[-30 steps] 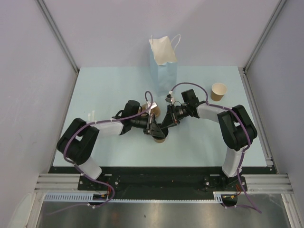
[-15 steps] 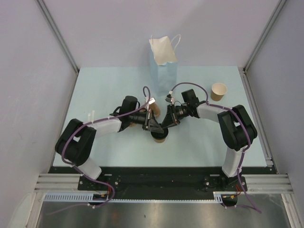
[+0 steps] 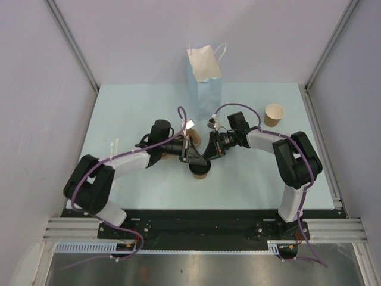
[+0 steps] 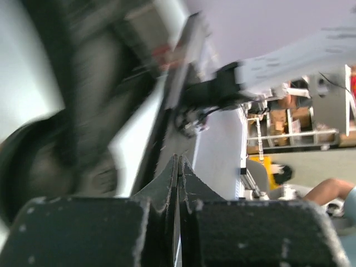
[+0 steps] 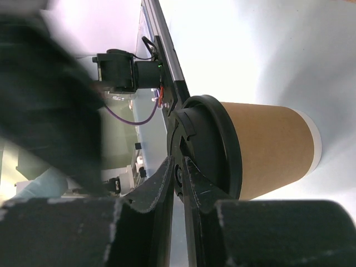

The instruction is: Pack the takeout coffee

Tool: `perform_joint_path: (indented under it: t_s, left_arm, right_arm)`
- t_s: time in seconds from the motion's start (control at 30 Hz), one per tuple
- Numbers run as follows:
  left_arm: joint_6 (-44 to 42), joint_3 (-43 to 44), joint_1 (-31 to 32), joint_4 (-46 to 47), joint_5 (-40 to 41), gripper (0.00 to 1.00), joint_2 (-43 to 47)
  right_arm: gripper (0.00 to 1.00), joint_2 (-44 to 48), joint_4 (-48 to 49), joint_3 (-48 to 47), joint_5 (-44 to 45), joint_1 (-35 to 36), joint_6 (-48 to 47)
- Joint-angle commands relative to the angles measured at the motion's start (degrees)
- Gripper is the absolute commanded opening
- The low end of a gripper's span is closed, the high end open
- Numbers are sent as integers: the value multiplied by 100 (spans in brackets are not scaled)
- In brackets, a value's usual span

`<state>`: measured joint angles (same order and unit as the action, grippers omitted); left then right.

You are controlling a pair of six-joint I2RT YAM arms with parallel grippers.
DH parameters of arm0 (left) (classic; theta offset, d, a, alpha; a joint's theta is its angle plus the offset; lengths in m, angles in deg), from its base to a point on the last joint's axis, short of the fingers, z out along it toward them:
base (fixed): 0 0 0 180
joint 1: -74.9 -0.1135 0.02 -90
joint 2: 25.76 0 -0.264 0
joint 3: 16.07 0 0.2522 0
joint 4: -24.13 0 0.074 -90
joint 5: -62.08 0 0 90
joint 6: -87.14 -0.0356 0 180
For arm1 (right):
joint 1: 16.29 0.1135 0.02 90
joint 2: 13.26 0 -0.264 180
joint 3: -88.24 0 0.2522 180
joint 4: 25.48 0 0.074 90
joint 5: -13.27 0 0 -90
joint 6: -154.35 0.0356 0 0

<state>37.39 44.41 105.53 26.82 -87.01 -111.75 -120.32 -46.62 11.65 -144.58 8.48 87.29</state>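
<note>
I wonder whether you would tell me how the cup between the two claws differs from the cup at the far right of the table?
The middle cup wears a black lid; the far-right cup is open, cream inside showing. The middle cup has the right claw at its lid rim; the far-right cup stands alone. Both are tan paper, upright.

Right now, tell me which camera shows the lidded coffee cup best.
Right wrist. The coffee cup fills the frame, sharp, with its kraft wall and black lid seen side-on. Top external shows it only small, from above, mostly its dark top. Left wrist gives just a blurred dark round shape that I cannot identify.
</note>
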Motion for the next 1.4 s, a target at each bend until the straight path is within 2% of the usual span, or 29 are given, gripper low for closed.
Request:
perform_joint_path:
  t_s: [0.0,0.13,0.37,0.47,0.57,0.67,0.9,1.07,1.2,1.33,1.37]
  left_arm:
    - [-516,-444,4,-360,398,2,-1108]
    - [-667,-383,-163,-607,512,1,-1508]
    - [-966,74,-180,-792,144,2,-718]
    - [-835,214,-259,-687,-6,2,-288]
    - [-178,285,-505,-433,-6,2,-181]
    - [114,320,-725,-256,108,2,-277]
    - [343,268,-796,60,416,2,-865]
    - [-217,189,-813,-475,696,1,-1200]
    - [-544,171,-927,-1134,1266,1,-1428]
    - [-457,206,-998,-1039,1120,2,-1456]
    - [-413,206,-989,-847,1049,6,-1290]
  right_arm:
    - [16,-324,-168,95,827,1,-281]
    - [16,-332,-211,87,853,-25,-325]
    - [16,-280,-107,86,844,-25,-246]
    - [16,-253,-45,95,853,-17,-193]
    - [17,-253,-62,95,862,-16,-193]
    - [17,-262,-62,95,870,-8,-202]
    - [16,-297,35,95,879,10,-158]
    - [16,-306,-1,86,897,10,-184]
    - [16,-315,-36,87,914,10,-246]
    - [16,-280,-71,95,897,10,-299]
    - [16,-245,-62,87,879,10,-299]
